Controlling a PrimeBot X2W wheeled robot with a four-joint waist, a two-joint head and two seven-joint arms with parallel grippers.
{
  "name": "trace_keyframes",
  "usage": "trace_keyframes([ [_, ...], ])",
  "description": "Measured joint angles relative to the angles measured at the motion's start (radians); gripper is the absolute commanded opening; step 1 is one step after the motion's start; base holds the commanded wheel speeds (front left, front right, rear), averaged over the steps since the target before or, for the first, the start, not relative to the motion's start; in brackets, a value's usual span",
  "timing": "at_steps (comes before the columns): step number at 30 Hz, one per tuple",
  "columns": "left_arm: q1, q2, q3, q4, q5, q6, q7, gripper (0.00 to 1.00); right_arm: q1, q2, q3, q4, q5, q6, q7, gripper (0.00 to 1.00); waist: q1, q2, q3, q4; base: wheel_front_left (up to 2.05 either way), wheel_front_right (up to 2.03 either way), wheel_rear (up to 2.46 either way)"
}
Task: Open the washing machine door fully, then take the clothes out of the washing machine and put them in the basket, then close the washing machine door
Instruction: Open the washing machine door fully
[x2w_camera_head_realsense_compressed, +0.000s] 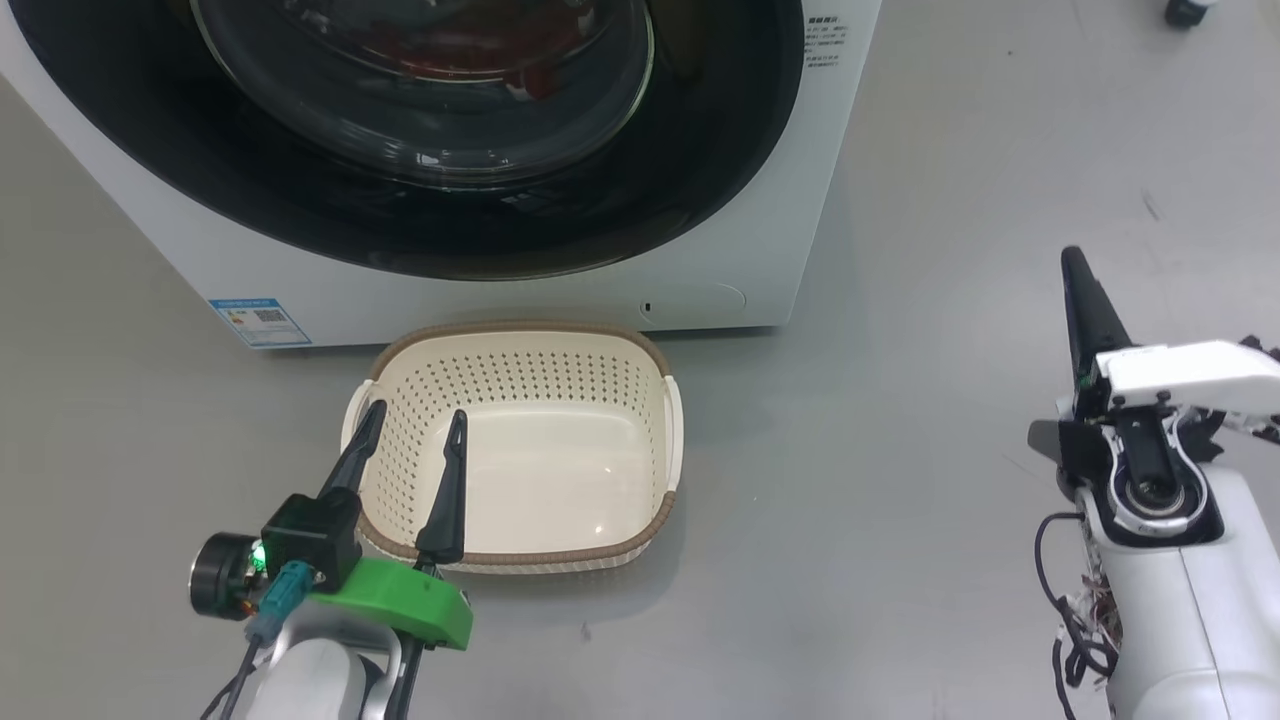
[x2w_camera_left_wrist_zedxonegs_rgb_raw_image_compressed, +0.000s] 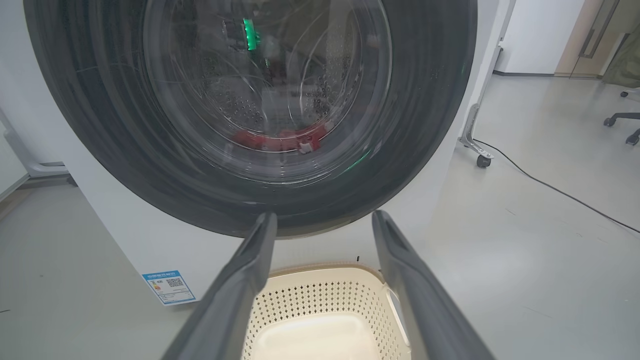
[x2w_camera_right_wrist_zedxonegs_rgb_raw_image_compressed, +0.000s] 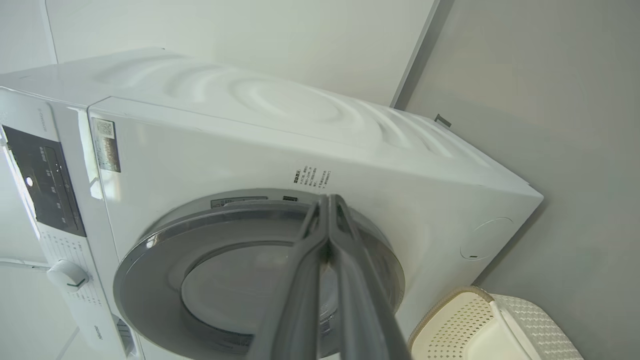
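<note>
Clearly the first step is not yet begun: the large round glossy black washing machine door (x2w_camera_head_realsense_compressed: 440, 225), with its bulging clear glass window, sits shut on the big white box-shaped front-loading washing machine (x2w_camera_head_realsense_compressed: 540, 300). Behind the glass, low in the perforated steel drum, lie the bright red soft clothes (x2w_camera_left_wrist_zedxonegs_rgb_raw_image_compressed: 280, 140), with a small white bit among them. The small cream perforated plastic basket (x2w_camera_head_realsense_compressed: 520, 335) with a brown rim stands empty on the grey floor (x2w_camera_head_realsense_compressed: 900, 450), just in front of the machine. The left gripper (x2w_camera_head_realsense_compressed: 418, 410) hangs over the basket's near left part, its two dark fingers spread wide with nothing between them. The right gripper (x2w_camera_head_realsense_compressed: 1075, 265) is well apart at the right, fingers pressed together, holding nothing. I judge that the next move calls for one gripper to catch the door's edge and swing it fully wide before any reach into the drum.
</note>
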Motion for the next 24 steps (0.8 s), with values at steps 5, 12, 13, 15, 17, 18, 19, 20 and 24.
trace_keyframes([
  [5,-0.035,-0.003,-0.01,-0.011,0.004,-0.008,0.0,1.0,-0.092,-0.002,-0.001,-0.001,0.018,0.0,0.058,0.0,0.0,0.0,0.045,0.015,0.0,0.0,0.0],
  [12,-0.087,-0.007,-0.028,-0.025,0.009,-0.009,-0.003,1.0,-0.231,-0.041,-0.002,0.005,0.051,-0.002,0.134,0.0,0.0,0.0,0.113,0.038,0.0,0.0,0.0],
  [13,-0.094,-0.007,-0.029,-0.028,0.009,-0.009,-0.003,1.0,-0.25,-0.045,-0.003,0.005,0.056,-0.003,0.147,0.0,0.0,0.0,0.124,0.041,0.0,0.0,0.0],
  [15,-0.108,-0.008,-0.032,-0.031,0.009,-0.013,-0.003,1.0,-0.29,-0.042,-0.01,0.006,0.092,-0.004,0.17,0.0,0.0,0.0,0.144,0.048,0.0,0.0,0.0],
  [17,-0.122,-0.009,-0.037,-0.035,0.009,-0.017,-0.003,1.0,-0.331,-0.036,-0.014,0.006,0.129,-0.017,0.194,0.0,0.0,0.0,0.166,0.054,0.0,0.0,0.0],
  [18,-0.128,-0.01,-0.04,-0.037,0.009,-0.017,-0.003,1.0,-0.35,-0.035,-0.014,0.007,0.141,-0.02,0.206,0.0,0.0,0.0,0.176,0.057,0.0,0.0,0.0],
  [19,-0.136,-0.01,-0.043,-0.039,0.009,-0.017,-0.003,1.0,-0.37,-0.035,-0.014,0.007,0.148,-0.022,0.218,0.0,0.0,0.0,0.187,0.06,0.0,0.0,0.0],
  [20,-0.143,-0.01,-0.047,-0.04,0.009,-0.017,-0.003,1.0,-0.389,-0.035,-0.016,0.007,0.164,-0.029,0.23,0.0,0.0,0.0,0.197,0.063,0.0,0.0,0.0],
  [24,-0.169,-0.013,-0.059,-0.044,0.01,-0.017,-0.003,1.0,-0.464,-0.048,-0.005,0.012,0.177,-0.045,0.276,0.0,0.0,0.0,0.239,0.076,0.0,0.0,0.0],
])
